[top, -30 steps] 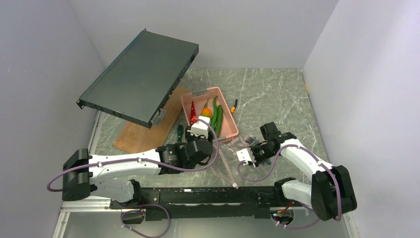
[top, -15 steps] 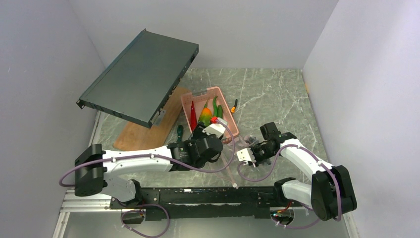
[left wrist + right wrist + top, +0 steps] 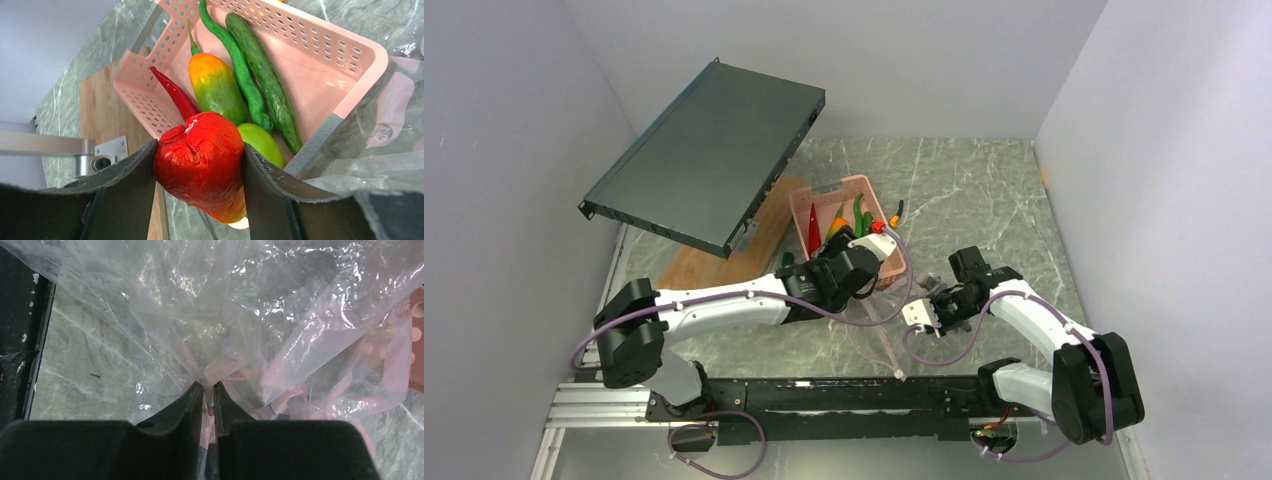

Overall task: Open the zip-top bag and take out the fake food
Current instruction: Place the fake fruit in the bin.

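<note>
My left gripper (image 3: pixel 200 165) is shut on a red and orange fake fruit (image 3: pixel 202 162) and holds it above the near rim of the pink perforated basket (image 3: pixel 362 75); from above the gripper (image 3: pixel 882 232) sits over the basket (image 3: pixel 872 186). In the basket lie a red chili (image 3: pixel 175 97), an orange-green piece (image 3: pixel 215 85), long green pods (image 3: pixel 260 75) and a lime-green apple (image 3: pixel 262 142). My right gripper (image 3: pixel 209 386) is shut on a fold of the clear zip-top bag (image 3: pixel 225 305) with pink strips; the bag (image 3: pixel 879 325) lies crumpled between the arms.
A dark flat metal case (image 3: pixel 709 150) leans at the back left over a wooden board (image 3: pixel 714 270). A green-handled screwdriver (image 3: pixel 786 262) lies by the board. A small orange item (image 3: pixel 897 213) lies right of the basket. Grey walls stand close on both sides.
My left arm has moved away from me, carrying the red fruit to over the basket's near rim. The right arm has held still on the bag.
</note>
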### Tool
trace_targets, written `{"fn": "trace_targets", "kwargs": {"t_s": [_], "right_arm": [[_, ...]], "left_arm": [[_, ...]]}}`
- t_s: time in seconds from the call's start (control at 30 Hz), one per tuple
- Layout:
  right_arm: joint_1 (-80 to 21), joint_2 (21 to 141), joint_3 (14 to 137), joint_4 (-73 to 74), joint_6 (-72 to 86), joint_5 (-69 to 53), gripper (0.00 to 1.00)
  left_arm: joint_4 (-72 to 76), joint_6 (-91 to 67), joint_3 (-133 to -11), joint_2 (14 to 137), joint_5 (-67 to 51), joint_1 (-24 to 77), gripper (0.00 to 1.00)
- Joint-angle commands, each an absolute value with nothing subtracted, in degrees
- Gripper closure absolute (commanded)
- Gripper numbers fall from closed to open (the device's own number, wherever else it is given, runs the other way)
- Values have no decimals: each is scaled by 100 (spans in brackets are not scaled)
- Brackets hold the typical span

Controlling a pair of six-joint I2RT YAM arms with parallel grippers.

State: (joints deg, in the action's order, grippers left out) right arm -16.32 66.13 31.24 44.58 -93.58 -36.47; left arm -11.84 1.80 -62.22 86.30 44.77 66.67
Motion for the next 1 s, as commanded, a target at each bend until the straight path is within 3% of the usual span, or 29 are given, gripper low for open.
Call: {"fn": "trace_targets", "kwargs": {"t_s": [0.0,0.73,0.97], "right_arm": [[-1611,6666,3323,4593,-9503,-3727,84],[-1606,6707,3327,4598,-9506,-3709,83],[-1593,6719,3327,4599,-9507,-3710,83]], "left_arm": [[-1033,663,-6543,8699,3851,6443,100],[-1553,933,-7120,9461,2863,5478,100],[-1705,851,-7270,9651,2580,5190,88]]}}
